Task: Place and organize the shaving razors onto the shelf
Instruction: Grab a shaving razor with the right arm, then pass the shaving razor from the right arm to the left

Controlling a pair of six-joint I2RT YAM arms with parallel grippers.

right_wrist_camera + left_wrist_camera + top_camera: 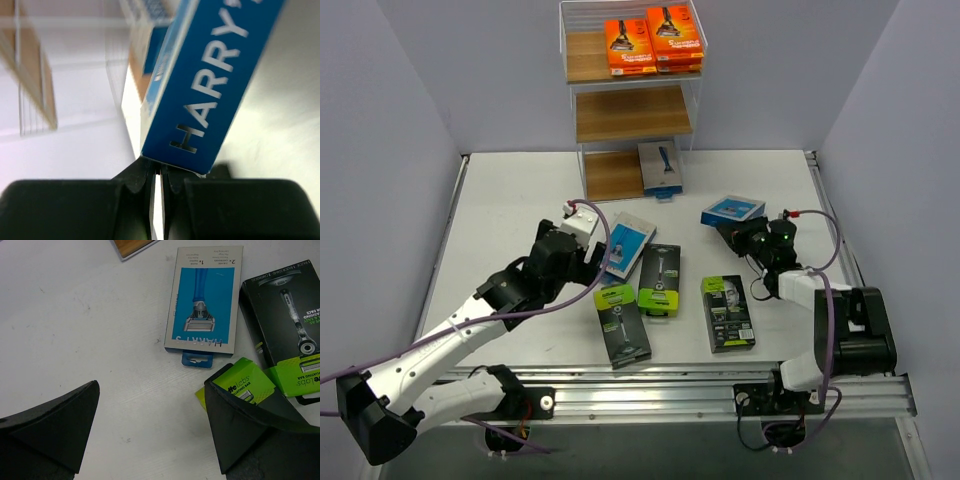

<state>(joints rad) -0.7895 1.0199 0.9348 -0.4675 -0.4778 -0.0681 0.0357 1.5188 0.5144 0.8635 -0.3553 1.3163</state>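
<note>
White matte tabletop (520,200), lightly scuffed. Plain pale lavender-grey left wall (380,150), far wall (500,70) and right wall (905,120) enclose it. Silver aluminium rail (660,385) along near edge. Light even, shadows soft.

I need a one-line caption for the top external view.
Right gripper pinches a blue razor pack; left gripper hangs open over other packs; orange packs sit on the shelf's top tier.

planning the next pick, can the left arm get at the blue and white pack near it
Probably yes: the left gripper is open just short of the blue-and-white pack, which lies flat with nothing on top.
</note>
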